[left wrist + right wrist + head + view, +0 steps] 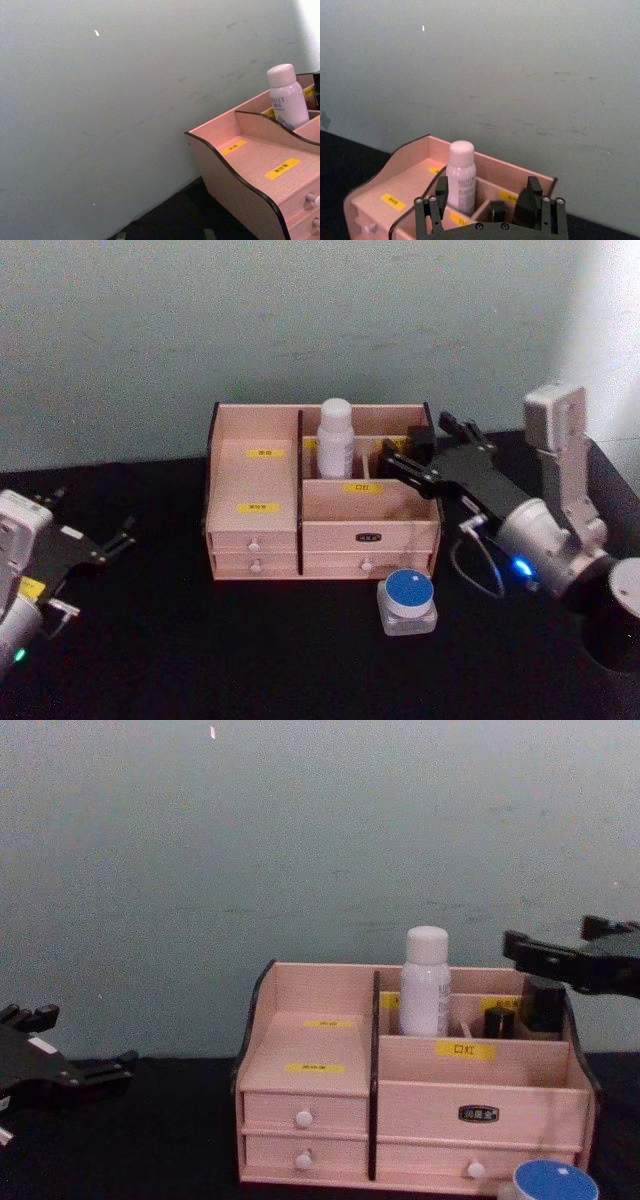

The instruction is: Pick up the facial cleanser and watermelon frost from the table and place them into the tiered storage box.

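The tiered storage box (250,480) (300,995) stands mid-table against the wall. A white capped bottle (336,436) (426,982) (461,176) (288,96), apparently the facial cleanser, stands upright in its back middle compartment. A small dark item (497,210) (498,1022), possibly the watermelon frost, stands in the back right compartment. My right gripper (415,447) (487,189) (555,945) hovers over that compartment, open, its fingers either side of the dark item and apart from it. My left gripper (118,537) (110,1070) rests low at the far left, open and holding nothing.
A clear jar with a blue lid (407,602) (555,1182) sits on the black table just in front of the box's right drawers. A pale wall rises right behind the box. Black tabletop (150,640) stretches between the left gripper and the box.
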